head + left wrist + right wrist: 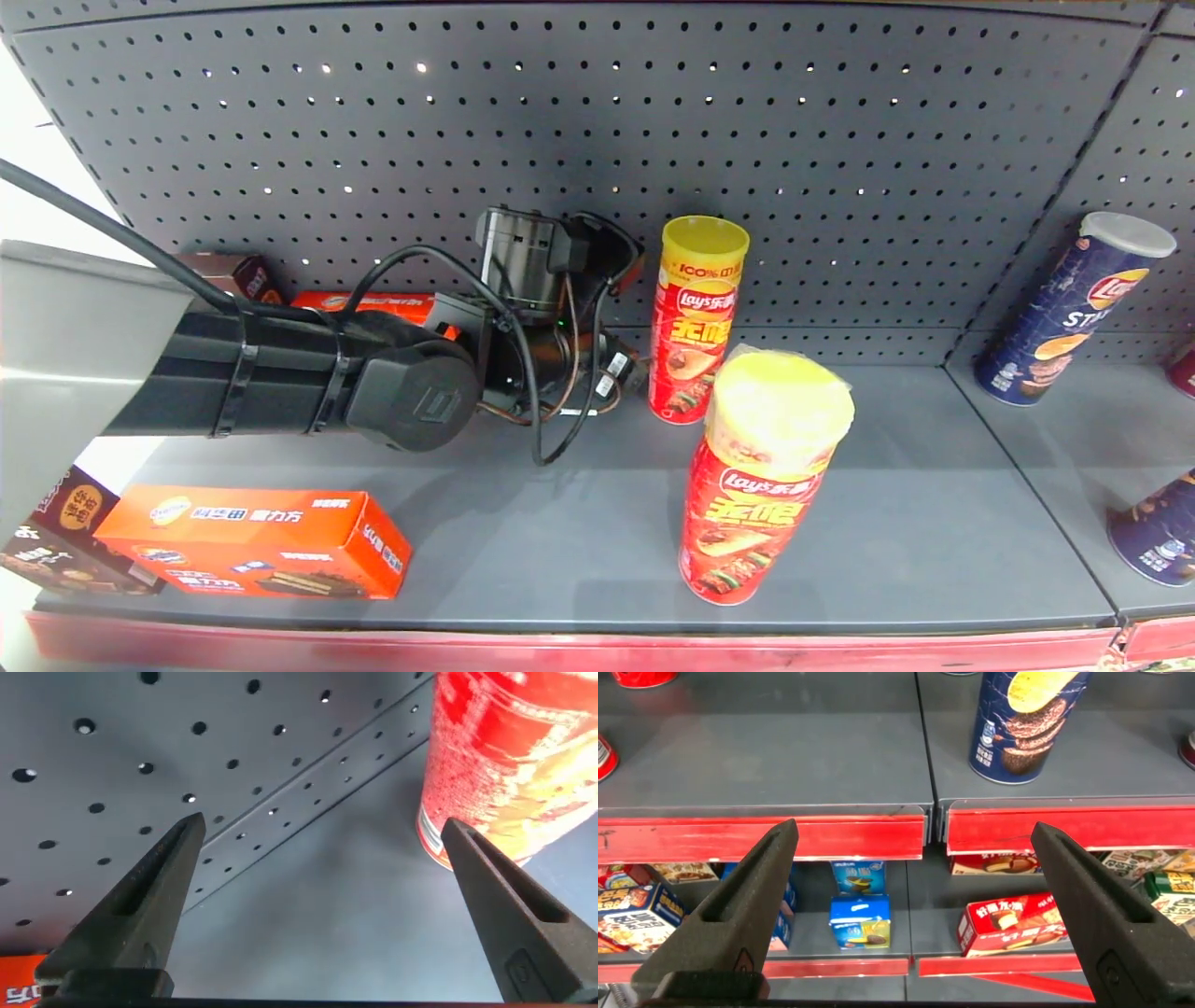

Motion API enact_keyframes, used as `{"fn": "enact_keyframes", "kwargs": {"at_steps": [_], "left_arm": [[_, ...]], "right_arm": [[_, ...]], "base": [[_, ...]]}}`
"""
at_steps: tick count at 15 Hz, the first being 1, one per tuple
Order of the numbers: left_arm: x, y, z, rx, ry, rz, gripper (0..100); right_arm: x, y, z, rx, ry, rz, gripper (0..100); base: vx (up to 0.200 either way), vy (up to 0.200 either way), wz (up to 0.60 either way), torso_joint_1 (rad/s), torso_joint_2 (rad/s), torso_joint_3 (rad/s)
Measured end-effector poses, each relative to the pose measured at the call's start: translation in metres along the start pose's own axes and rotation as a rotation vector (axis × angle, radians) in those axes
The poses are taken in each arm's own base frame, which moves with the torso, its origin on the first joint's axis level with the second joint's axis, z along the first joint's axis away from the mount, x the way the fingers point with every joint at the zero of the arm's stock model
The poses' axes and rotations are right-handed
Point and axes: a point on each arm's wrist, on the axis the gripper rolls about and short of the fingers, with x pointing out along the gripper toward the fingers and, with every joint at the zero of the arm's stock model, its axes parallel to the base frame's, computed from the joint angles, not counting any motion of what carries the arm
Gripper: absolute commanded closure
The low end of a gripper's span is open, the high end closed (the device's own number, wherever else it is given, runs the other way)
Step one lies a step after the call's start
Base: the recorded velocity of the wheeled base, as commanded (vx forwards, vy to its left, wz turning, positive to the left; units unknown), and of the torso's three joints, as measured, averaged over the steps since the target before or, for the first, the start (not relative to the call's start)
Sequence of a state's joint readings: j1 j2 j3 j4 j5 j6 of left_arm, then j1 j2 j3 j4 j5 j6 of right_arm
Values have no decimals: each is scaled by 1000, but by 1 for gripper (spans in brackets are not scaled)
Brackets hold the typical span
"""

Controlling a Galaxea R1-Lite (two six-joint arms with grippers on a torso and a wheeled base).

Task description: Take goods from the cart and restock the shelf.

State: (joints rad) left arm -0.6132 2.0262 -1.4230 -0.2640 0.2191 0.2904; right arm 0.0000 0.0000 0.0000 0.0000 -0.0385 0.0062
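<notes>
Nearest the head camera, a red cylindrical crisp can with yellow lid [761, 485] stands on the grey metal shelf [560, 532]; 1 matching can [695, 322] stands behind it by the pegboard [560, 131]. Left gripper [320, 826] hangs just beside that rear can, jaws open, empty. Right gripper [913, 829], jaws wide apart, faces a dark-blue can [999, 742].

Bare shelf floor [560, 532] ran through the lower centre of the head frame, between the orange box [252, 546] at lower left and the front red can [761, 476]. Rear red can [695, 322] stood close behind it, near the pegboard [560, 121]. Left arm [308, 373] blocked mid-left. Right of the cans: open floor up to the blue can [1064, 313] at far right.
</notes>
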Motion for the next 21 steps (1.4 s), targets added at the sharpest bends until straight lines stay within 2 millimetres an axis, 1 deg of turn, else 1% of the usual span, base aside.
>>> {"fn": "enact_keyframes", "kwargs": {"at_steps": [3,4,6,8,11,12,14,16,18,19,21], "left_arm": [[-2,-2,0,-16,1,-3,0],[-5,0,2,-20,-6,0,0],[-16,8,10,-31,-32,15,0],[-33,16,19,-44,-65,31,0],[-70,30,32,-74,-143,66,0],[-83,33,33,-87,-176,87,0],[-107,37,27,-104,-237,115,0],[-133,37,9,-109,-259,123,0],[-165,39,-8,-109,-270,127,0],[-182,41,-15,-111,-281,132,0],[-208,46,-27,-118,-299,153,0]], "right_arm": [[0,0,0,0,0,0,0],[0,0,0,0,0,0,0],[0,0,0,0,0,0,0],[0,0,0,0,0,0,0],[0,0,0,0,0,0,0],[0,0,0,0,0,0,0],[0,0,0,0,0,0,0],[0,0,0,-2,0,12,0],[0,1,0,-3,1,28,0],[0,1,0,-4,1,27,0],[0,1,0,-5,2,30,0]], "base": [[0,0,0,0,0,0],[0,0,0,0,0,0],[0,0,0,0,0,0],[0,0,0,0,0,0],[0,0,0,0,0,0],[0,0,0,0,0,0],[0,0,0,0,0,0],[0,0,0,0,0,0],[0,0,0,0,0,0],[0,0,0,0,0,0],[0,0,0,0,0,0]]}}
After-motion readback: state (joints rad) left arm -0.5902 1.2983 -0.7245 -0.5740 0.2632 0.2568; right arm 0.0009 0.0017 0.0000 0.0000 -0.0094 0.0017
